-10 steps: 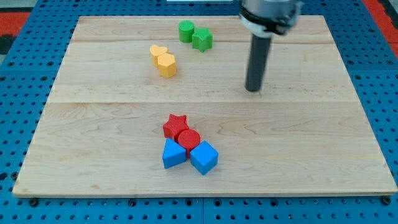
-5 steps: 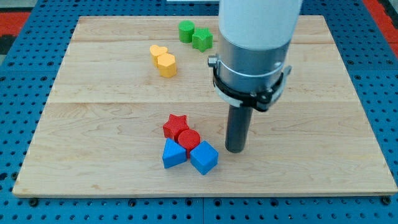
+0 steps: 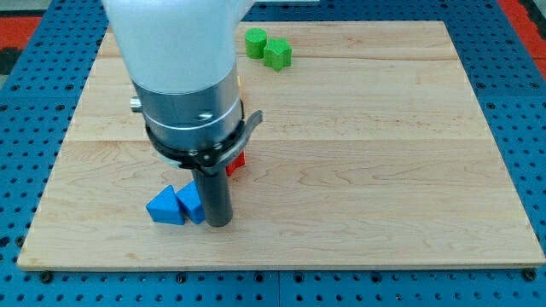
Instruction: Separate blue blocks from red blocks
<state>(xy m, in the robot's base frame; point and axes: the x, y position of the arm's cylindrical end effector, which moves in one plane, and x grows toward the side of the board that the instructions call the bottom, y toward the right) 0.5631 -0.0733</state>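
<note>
My tip (image 3: 219,223) rests on the board near the view's bottom, touching the right side of a blue cube (image 3: 192,204) that is partly hidden behind the rod. A blue triangular block (image 3: 165,207) lies just left of the cube, touching it. A small piece of a red block (image 3: 236,162) shows above and right of the tip, beside the arm's body; its shape cannot be made out. Any other red block is hidden behind the arm.
A green cylinder (image 3: 254,42) and a green star-like block (image 3: 277,55) sit together near the view's top. The arm's wide body (image 3: 183,77) covers the upper left of the wooden board (image 3: 384,170); the yellow blocks are hidden behind it.
My tip swept from the right of the cluster to the left and down, pushing both blue blocks leftward, away from the red blocks. The arm now hides the yellow blocks and most of the red.
</note>
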